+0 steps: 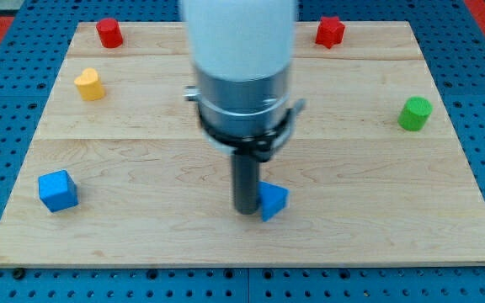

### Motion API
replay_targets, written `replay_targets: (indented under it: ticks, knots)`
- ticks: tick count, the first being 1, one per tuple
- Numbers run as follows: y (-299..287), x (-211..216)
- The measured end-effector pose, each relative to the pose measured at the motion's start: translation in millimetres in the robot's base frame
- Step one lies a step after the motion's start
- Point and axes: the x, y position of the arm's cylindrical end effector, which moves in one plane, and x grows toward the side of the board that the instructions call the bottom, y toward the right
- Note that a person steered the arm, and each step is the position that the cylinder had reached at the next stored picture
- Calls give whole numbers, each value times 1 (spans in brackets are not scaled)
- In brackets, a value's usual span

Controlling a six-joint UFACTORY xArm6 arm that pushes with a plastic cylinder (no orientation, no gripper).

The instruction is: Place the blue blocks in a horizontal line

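Observation:
A blue cube (58,190) sits near the lower left corner of the wooden board (141,236). A second blue block (273,200), wedge-like in shape, lies low in the middle. My tip (247,210) stands right against its left side, touching or nearly touching it. The rod and the arm's wide white and grey body hide the board's upper middle.
A red cylinder (109,33) sits at the upper left and a red star-like block (329,32) at the upper right. A yellow block (90,84) lies at the left. A green block (414,114) lies near the right edge.

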Motion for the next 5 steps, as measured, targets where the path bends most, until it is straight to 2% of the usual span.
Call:
replay_targets:
  ticks: [3, 4, 5]
  knots:
    - [150, -1]
    - [129, -37]
    - [118, -133]
